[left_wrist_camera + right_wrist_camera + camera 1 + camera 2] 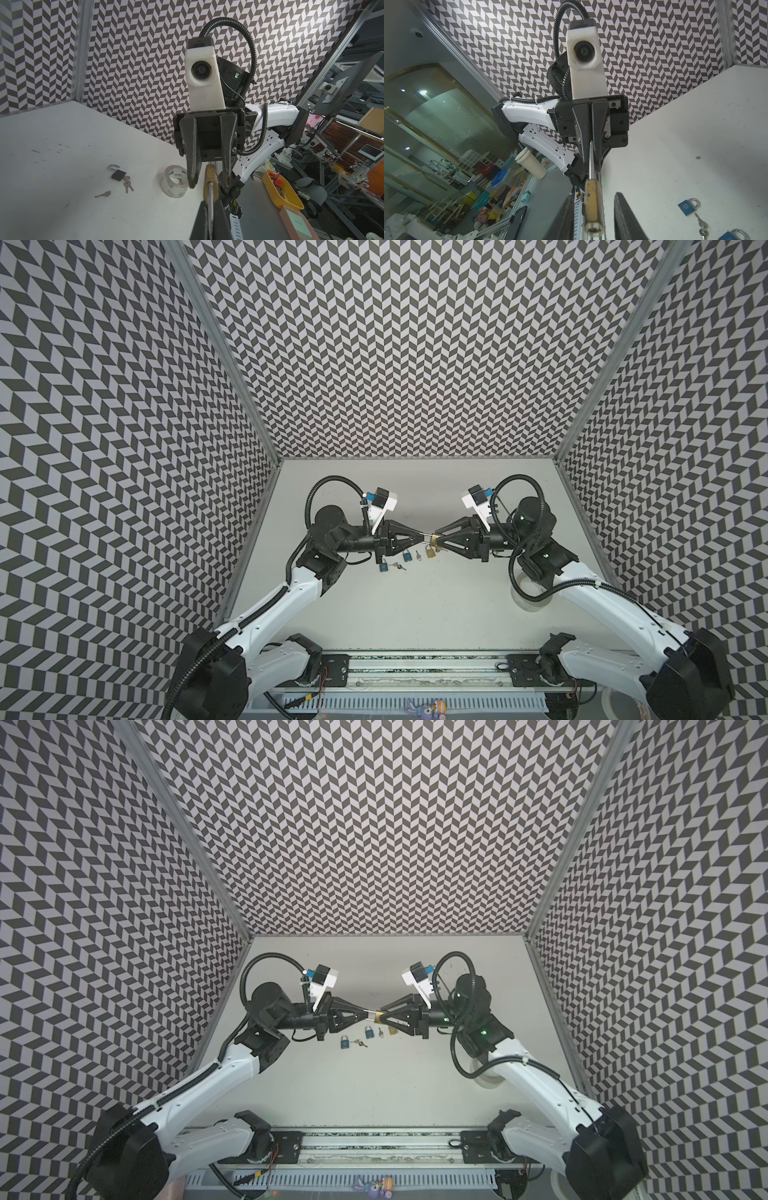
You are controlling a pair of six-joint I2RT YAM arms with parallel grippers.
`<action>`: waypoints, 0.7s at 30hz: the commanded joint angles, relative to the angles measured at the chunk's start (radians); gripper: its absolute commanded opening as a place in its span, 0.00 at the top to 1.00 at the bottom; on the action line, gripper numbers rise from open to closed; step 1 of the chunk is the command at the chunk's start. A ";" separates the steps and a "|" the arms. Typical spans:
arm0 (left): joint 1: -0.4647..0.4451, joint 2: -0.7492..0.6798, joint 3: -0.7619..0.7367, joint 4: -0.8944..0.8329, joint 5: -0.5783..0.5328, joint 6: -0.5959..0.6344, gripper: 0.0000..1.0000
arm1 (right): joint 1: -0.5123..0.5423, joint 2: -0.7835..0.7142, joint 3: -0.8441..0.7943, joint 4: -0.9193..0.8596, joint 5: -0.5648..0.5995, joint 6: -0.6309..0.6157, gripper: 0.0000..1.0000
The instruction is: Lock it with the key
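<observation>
A brass padlock [434,538] hangs in the air between the two arms. My left gripper [210,204] is shut on its silver shackle [210,197]. My right gripper [593,196] stands open around the brass body [592,204], with a gap on each side. Its fingers [623,212] do not touch the lock, and the keyhole end [592,228] holds no key. Several keys lie on the table below, and neither gripper holds a key. In both top views the gripper tips [374,1016] meet at the lock.
Two blue padlocks [383,567] [407,556] with keys [400,567] lie on the table under the grippers. A dark padlock [117,173] with an open shackle and keys lies nearby. A tape roll [175,180] stands under the right arm. Patterned walls enclose three sides.
</observation>
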 commanded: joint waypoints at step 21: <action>-0.022 0.005 0.034 -0.060 -0.005 0.054 1.00 | 0.007 -0.017 0.022 -0.072 -0.003 -0.038 0.84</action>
